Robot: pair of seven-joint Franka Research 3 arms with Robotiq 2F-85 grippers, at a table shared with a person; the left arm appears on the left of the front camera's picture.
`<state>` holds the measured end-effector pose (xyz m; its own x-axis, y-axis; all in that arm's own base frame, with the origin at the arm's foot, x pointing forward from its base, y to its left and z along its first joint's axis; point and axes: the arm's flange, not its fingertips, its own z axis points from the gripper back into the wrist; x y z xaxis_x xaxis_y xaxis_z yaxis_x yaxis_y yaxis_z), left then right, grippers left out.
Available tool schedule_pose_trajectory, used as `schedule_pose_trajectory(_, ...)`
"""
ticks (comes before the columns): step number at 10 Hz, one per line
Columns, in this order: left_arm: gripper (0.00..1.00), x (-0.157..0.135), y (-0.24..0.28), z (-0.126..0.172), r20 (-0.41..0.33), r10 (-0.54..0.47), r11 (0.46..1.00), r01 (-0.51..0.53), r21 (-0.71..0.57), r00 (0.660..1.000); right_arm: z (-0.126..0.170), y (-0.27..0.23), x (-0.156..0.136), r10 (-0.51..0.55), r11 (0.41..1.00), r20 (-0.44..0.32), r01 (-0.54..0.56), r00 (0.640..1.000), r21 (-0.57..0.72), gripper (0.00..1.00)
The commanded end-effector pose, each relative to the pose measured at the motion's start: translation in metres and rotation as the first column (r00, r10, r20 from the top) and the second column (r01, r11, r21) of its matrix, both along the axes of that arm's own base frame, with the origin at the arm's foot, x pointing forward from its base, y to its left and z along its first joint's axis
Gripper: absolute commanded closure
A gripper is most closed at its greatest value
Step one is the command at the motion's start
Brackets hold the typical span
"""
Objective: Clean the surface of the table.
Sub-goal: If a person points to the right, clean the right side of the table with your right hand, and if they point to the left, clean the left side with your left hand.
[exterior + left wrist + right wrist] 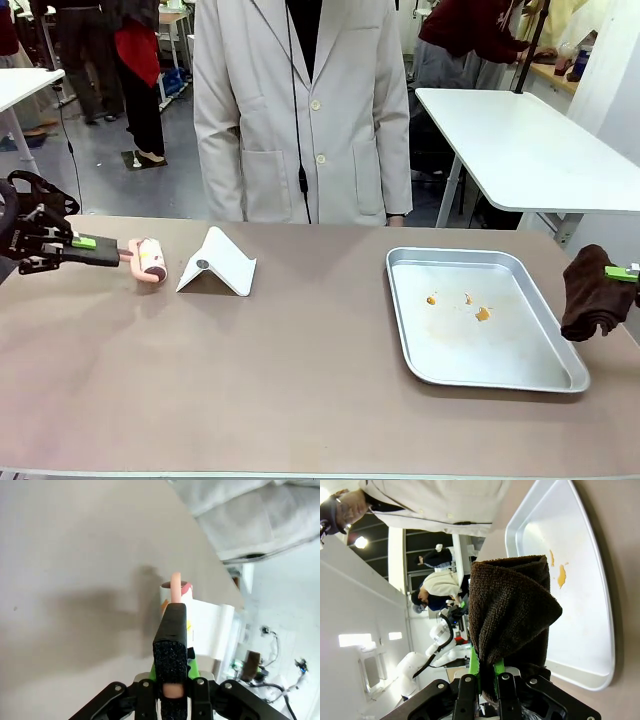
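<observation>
Now | left gripper (116,254) clamps lint roller (152,262), right gripper (622,272) clamps cloth (588,295) | risk: roller could knock adjacent stand (218,268), left tabletop (300,400).

The brownish-taupe bench (300,400) carries a white folded stand (217,265) left of centre and a silver metal tray (500,350) with orange smears (482,313) at the right.

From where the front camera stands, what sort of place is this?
Probably a robotics lab: a person in a light beige jacket stands across the table, white work tables stand behind, the left gripper holds a lint roller, the right gripper a brown cloth.
</observation>
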<state>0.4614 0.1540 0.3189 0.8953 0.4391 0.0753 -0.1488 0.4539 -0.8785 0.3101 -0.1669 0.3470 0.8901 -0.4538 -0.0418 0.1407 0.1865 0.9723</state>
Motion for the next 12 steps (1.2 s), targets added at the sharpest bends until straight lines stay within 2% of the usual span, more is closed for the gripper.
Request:
schedule_pose_trajectory(1,0.78,-0.040,0.023,0.043,0.199,-0.063,0.980,0.098,-0.175,0.978,0.002,-0.001,-0.001,-0.001,1.000,0.005,0.001,1.000,0.000,1.00)
schedule_pose_trajectory(2,0.78,-0.064,0.034,0.061,0.259,-0.113,0.959,0.173,-0.224,0.959,0.002,-0.001,-0.001,-0.001,1.000,0.005,0.001,1.000,0.000,1.00)
schedule_pose_trajectory(3,0.78,-0.087,0.044,0.071,0.288,-0.155,0.942,0.229,-0.243,0.945,0.002,-0.001,-0.001,-0.001,1.000,0.005,0.001,1.000,0.000,1.00)
schedule_pose_trajectory(5,0.78,-0.133,0.066,0.079,0.253,-0.311,0.874,0.380,-0.302,0.916,0.002,-0.001,-0.001,-0.001,1.000,0.005,0.001,1.000,0.000,1.00)
schedule_pose_trajectory(7,0.78,-0.167,0.091,0.070,0.220,-0.338,0.865,0.394,-0.310,0.915,0.002,-0.001,-0.001,-0.001,1.000,0.005,0.001,1.000,0.000,1.00)
schedule_pose_trajectory(9,0.78,-0.195,0.105,0.047,0.212,-0.332,0.877,0.384,-0.290,0.919,0.002,-0.001,-0.001,-0.001,1.000,0.005,0.001,1.000,0.000,1.00)
schedule_pose_trajectory(11,0.78,-0.200,0.117,0.030,0.176,-0.319,0.896,0.357,-0.265,0.931,0.002,-0.001,-0.001,-0.001,1.000,0.005,0.001,1.000,0.000,1.00)
schedule_pose_trajectory(12,0.78,-0.200,0.104,0.044,0.178,-0.327,0.880,0.368,-0.302,0.928,0.002,-0.001,-0.001,-0.001,1.000,0.005,0.001,1.000,0.000,1.00)
